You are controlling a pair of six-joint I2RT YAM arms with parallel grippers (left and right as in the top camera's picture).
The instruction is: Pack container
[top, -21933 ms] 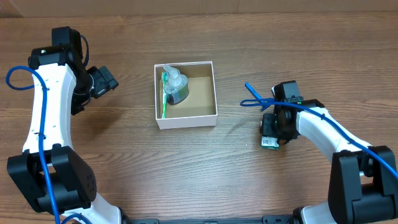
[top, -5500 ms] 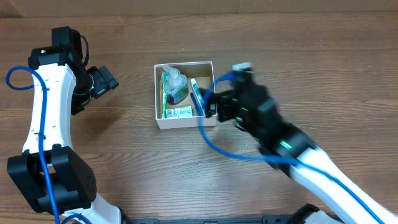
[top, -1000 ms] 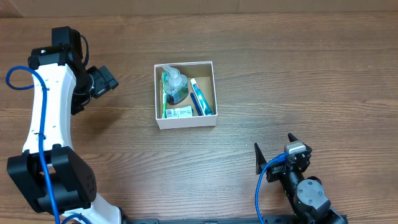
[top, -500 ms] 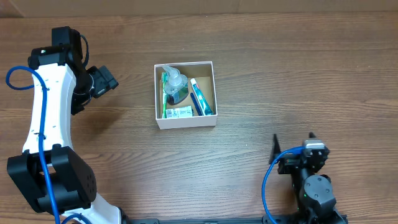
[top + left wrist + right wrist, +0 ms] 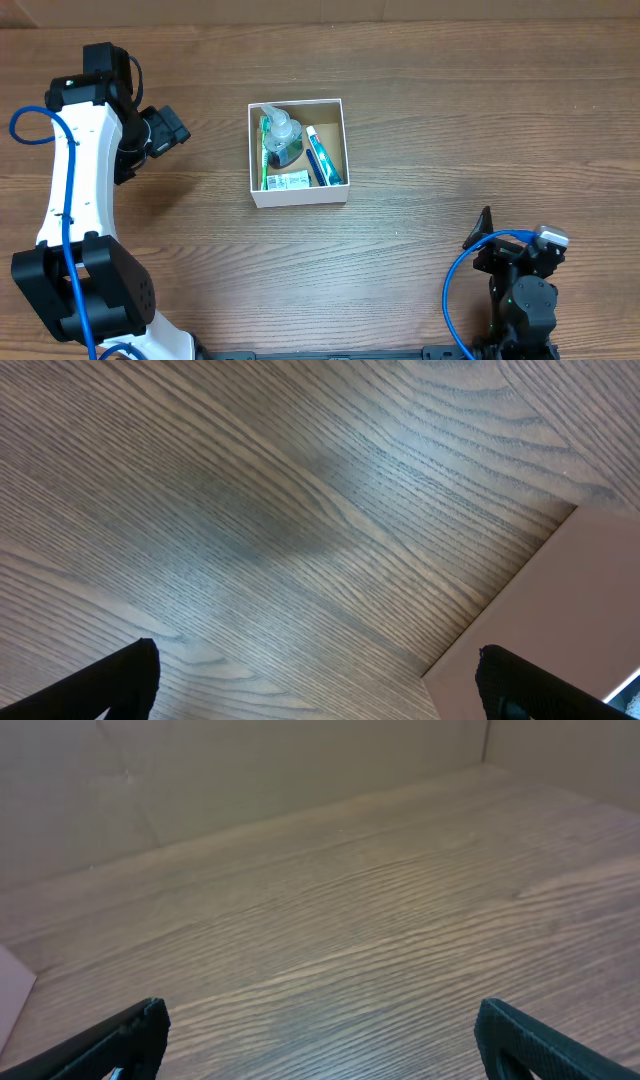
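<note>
On the left, the black left claw hangs over the brown wooden table with its two fingers spread wide and nothing between them. In the middle, well apart from both claws, sits the small square white cardboard box with a brown inside, holding a green toothbrush, a clear pump bottle, a small white packet and a blue tube. Near the bottom right corner, the black right claw is spread wide too, holding nothing.

One container, one clear bottle, one toothbrush, one toothpaste tube, one small packet, two robot arms
</note>
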